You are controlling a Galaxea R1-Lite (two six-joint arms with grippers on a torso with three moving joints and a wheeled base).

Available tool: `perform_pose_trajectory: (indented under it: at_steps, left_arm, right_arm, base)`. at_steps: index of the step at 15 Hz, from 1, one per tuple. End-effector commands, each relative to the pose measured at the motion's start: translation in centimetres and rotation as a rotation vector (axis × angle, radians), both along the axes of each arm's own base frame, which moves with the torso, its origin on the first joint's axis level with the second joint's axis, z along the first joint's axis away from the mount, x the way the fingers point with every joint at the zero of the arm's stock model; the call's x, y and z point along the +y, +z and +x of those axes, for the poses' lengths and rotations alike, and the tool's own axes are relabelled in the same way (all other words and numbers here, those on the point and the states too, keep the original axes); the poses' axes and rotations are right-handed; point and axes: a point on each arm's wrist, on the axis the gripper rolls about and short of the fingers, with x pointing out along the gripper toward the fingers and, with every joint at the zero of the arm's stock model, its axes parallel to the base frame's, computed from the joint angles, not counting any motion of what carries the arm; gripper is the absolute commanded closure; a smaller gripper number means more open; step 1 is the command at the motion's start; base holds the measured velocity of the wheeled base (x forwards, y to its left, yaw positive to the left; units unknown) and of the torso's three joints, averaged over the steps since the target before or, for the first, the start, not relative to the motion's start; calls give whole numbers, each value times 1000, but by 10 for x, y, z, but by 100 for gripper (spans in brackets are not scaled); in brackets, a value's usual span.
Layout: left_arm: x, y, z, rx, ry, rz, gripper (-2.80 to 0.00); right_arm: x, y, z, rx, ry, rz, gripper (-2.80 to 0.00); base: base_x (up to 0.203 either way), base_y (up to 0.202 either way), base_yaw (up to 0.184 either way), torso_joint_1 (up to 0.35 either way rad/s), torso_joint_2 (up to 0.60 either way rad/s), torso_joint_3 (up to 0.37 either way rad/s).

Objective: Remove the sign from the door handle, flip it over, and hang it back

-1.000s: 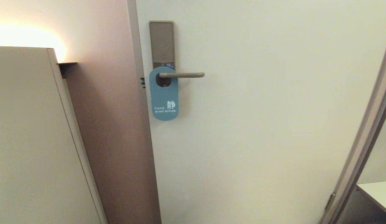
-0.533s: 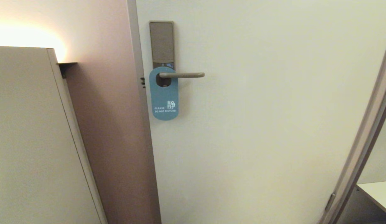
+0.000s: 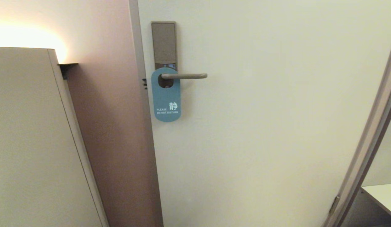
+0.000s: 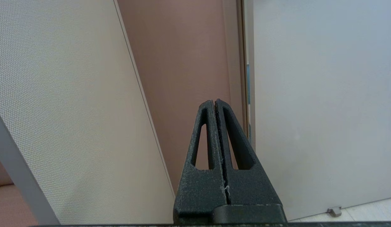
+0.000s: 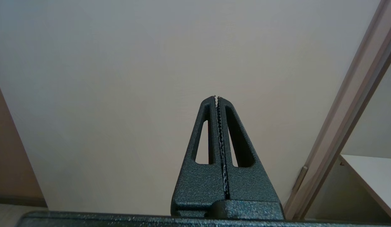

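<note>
A blue sign [image 3: 166, 99] with white lettering hangs by its round hole on the door handle [image 3: 184, 76], blue face outward. The handle is a slim metal lever on a tall bronze-grey lock plate [image 3: 163, 44] at the pale door's left edge. Neither arm shows in the head view. My left gripper [image 4: 214, 101] is shut and empty, low down, facing the brown wall beside the door's edge. My right gripper [image 5: 216, 97] is shut and empty too, facing the bare door panel. The sign is out of both wrist views.
A beige cabinet panel [image 3: 31, 142] stands at the left, with a brown wall strip [image 3: 116, 142] between it and the door [image 3: 261, 126]. At the right runs a slanted door frame [image 3: 365, 148], with a white ledge [image 3: 382, 195] behind it.
</note>
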Motion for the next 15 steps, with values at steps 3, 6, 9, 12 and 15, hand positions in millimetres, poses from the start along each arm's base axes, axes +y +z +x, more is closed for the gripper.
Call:
perform_pose_trajectory:
  at_steps: [3,6,9,12,15]
  left_arm:
    - [0,0,0,0,1,1,0]
    - [0,0,0,0,1,1,0]
    - [0,0,0,0,1,1,0]
    - [0,0,0,0,-1,1,0]
    - [0,0,0,0,1,1,0]
  right_arm:
    - [0,0,0,0,0,-1,0]
    - [0,0,0,0,0,-1,0]
    - [0,0,0,0,0,-1,0]
    - [0,0,0,0,0,-1,0]
    - [0,0,0,0,0,-3,0]
  base:
    - [0,0,0,0,0,0]
    - [0,0,0,0,0,0]
    - [0,0,0,0,0,0]
    - [0,0,0,0,0,0]
    - [0,0,0,0,0,0]
